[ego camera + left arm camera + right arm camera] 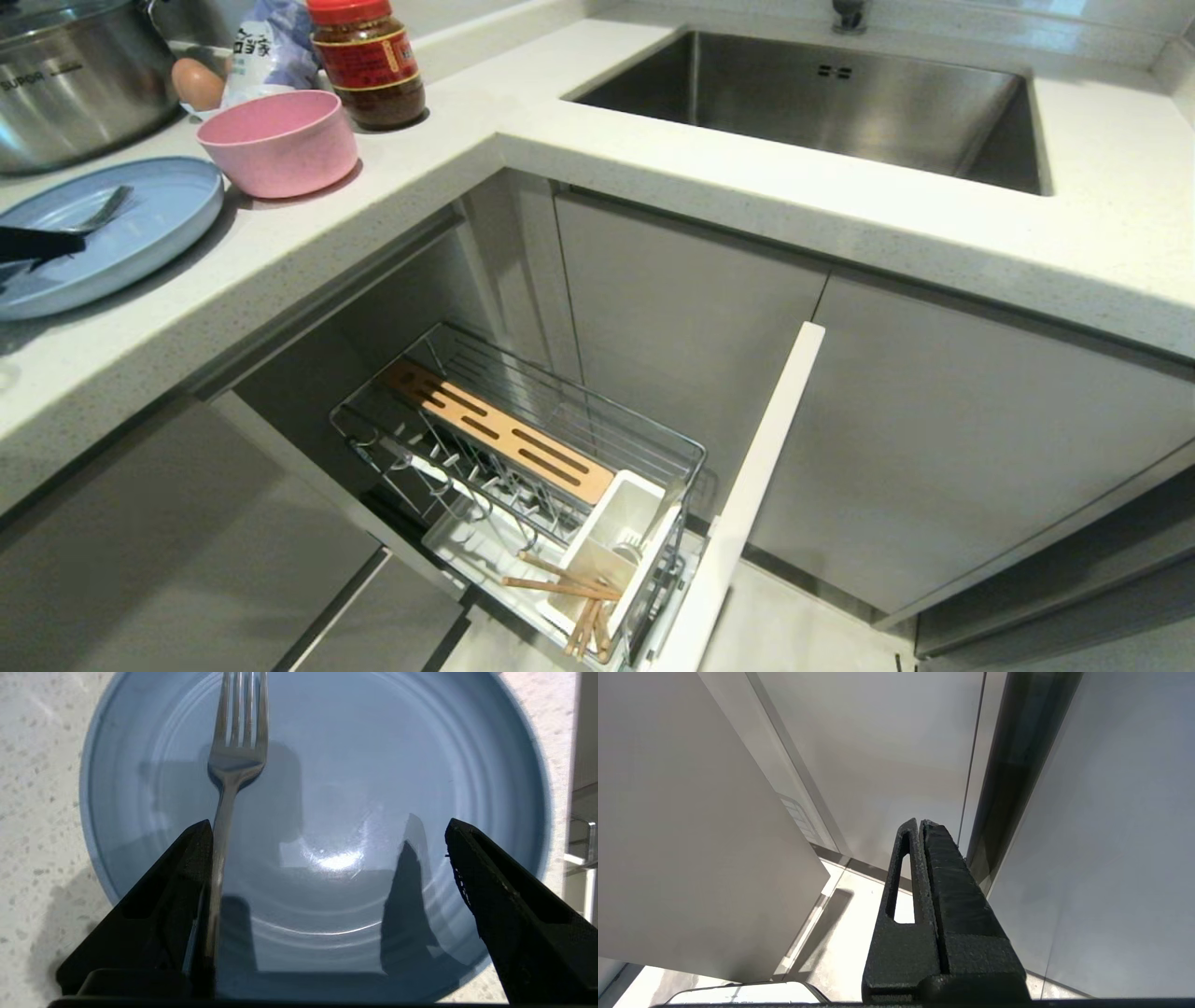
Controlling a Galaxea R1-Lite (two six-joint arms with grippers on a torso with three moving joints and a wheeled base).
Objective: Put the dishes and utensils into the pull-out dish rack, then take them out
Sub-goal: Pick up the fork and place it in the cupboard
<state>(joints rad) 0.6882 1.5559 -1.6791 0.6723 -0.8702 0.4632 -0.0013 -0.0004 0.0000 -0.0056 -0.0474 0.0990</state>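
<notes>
Countertop [653, 177] wraps the corner, with the pull-out dish rack [523, 467] drawn out below it, chopsticks [569, 597] already leaning in its white utensil cup [621, 532]. On the counter sit the blue plate [140, 233] and pink bowl [278, 142]. The fork [236, 751] lies on the plate, its handle right against one finger of the wide-open left gripper [327, 858]. Thin, stiff and slick, it likely wants a firm pinch across the handle. The right gripper [922, 826] hangs pressed shut near the cabinets.
</notes>
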